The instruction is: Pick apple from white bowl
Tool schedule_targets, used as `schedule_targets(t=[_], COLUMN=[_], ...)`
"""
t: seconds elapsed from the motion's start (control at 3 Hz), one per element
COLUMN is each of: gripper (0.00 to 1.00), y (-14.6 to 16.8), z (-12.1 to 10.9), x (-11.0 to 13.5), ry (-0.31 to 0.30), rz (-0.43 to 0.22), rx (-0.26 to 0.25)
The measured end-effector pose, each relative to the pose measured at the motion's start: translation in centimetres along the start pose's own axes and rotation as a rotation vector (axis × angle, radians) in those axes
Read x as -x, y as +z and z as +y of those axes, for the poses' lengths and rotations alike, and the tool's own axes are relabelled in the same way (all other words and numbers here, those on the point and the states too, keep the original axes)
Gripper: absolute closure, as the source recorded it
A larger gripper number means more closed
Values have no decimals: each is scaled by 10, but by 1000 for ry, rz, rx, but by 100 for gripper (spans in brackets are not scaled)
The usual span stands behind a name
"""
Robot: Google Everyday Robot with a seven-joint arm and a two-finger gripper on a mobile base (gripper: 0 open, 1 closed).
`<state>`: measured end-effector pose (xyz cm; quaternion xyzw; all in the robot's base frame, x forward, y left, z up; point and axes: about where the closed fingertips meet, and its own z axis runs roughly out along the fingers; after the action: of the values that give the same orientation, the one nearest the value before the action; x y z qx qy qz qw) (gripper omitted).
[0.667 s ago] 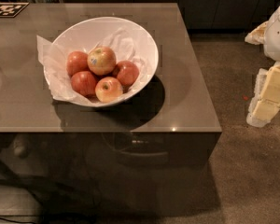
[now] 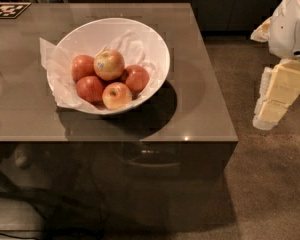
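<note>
The white bowl, lined with crumpled white paper, stands on the brown table, left of centre. Several apples lie in it. The yellowish-orange apple with a small pale sticker rests on top of the pile. Darker red apples lie around it, and a smaller yellow-red apple lies at the front. My gripper, cream and white, hangs at the right edge of the view, beyond the table's right edge and well away from the bowl.
A black-and-white marker tag lies at the table's far left corner. Dark cabinets run along the back. Brown carpet covers the floor right of the table, under my arm.
My gripper has shifted slightly left, toward the table's right edge. The bowl and the apples have not moved.
</note>
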<state>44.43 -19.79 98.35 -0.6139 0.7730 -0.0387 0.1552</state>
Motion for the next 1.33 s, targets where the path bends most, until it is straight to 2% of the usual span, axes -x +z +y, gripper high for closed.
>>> schedule_targets(t=[0.33, 0.67, 1.0, 1.33], gripper=[0, 0, 0, 0], y=[-1, -5, -5, -6], z=[-1, -5, -6, -27], x=[31, 70, 70, 91], ry=[-56, -127, -127, -126], rz=[21, 28, 28, -25], rx=[4, -14, -14, -42])
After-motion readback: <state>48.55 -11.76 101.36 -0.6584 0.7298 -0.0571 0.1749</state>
